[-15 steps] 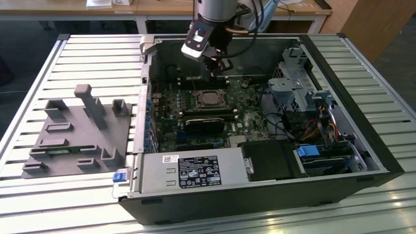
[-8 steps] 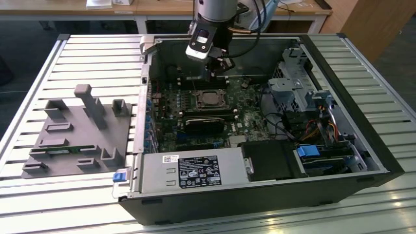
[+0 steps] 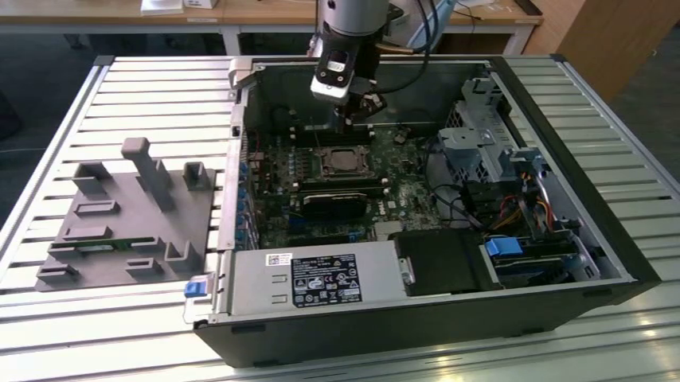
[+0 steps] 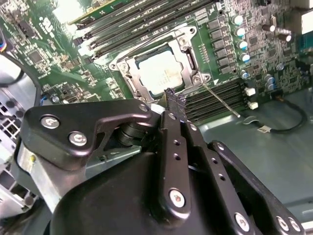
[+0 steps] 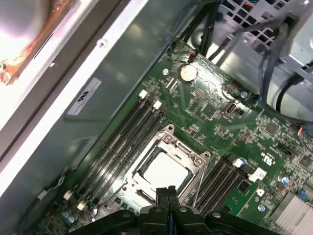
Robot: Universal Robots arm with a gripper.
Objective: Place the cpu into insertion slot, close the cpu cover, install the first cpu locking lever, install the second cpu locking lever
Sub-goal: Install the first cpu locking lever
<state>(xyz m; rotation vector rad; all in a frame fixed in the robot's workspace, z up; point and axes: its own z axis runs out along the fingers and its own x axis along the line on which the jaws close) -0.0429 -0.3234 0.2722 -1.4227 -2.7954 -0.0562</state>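
The cpu lies in the insertion slot near the middle of the circuit board, with the cpu cover folded flat over it. The jaws are pressed together with nothing between them, their tip just above the cover's corner. A thin locking lever sticks out loose across the memory slots. I judge that a slip off it could gouge those slots or the board. A sticker on the power supply and a label on the case wall carry print too small to read.

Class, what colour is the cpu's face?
The cpu is pale silver; clearest in second wrist view.
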